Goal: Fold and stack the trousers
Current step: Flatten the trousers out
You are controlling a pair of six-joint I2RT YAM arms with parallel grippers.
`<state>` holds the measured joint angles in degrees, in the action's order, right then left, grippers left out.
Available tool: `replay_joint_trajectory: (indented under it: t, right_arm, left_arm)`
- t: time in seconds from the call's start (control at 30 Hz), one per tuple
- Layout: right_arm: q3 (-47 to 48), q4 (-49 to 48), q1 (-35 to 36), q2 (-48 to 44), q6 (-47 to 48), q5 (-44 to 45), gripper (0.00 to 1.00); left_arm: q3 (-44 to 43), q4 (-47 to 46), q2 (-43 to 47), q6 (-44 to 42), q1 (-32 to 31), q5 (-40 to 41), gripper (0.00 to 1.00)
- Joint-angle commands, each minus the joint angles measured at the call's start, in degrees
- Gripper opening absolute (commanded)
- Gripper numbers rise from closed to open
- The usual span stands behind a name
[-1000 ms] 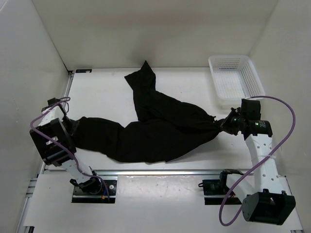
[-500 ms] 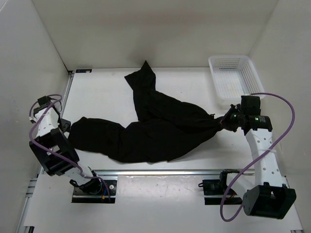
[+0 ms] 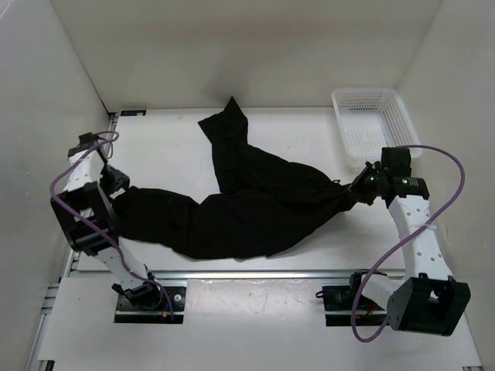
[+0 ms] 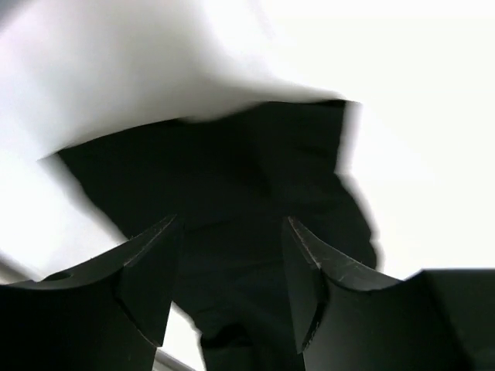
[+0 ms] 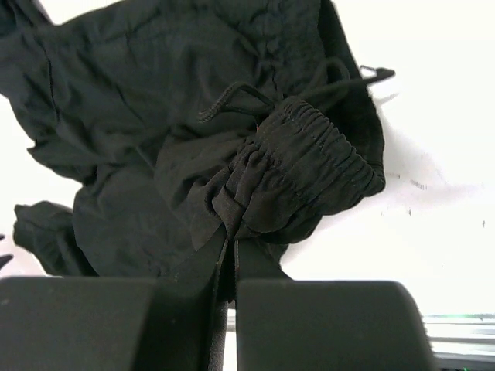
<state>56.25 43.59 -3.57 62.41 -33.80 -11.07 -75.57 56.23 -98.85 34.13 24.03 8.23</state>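
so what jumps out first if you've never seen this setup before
The black trousers sprawl across the middle of the table, one leg running toward the far edge. The right gripper is shut on their elastic waistband at the right end, while the left gripper is open by the leg end at the left. A white mesh basket sits in the far right corner.
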Motion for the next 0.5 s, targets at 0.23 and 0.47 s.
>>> replay_joint_trajectory:
  t: [0.23, 0.47]
  right_arm:
    - [6.5, -8.8, -0.6, 10.5, -3.9, 3.1, 0.01]
    - [7.0, -9.3, -0.6, 11.1, -4.4, 3.7, 0.01]
  left_arm:
    - [-8.6, 0.3, -12.9, -3.9, -11.4, -7.0, 0.85]
    - [-11.1, 0.9, -18.0, -5.6, -13.1, -7.0, 0.72]
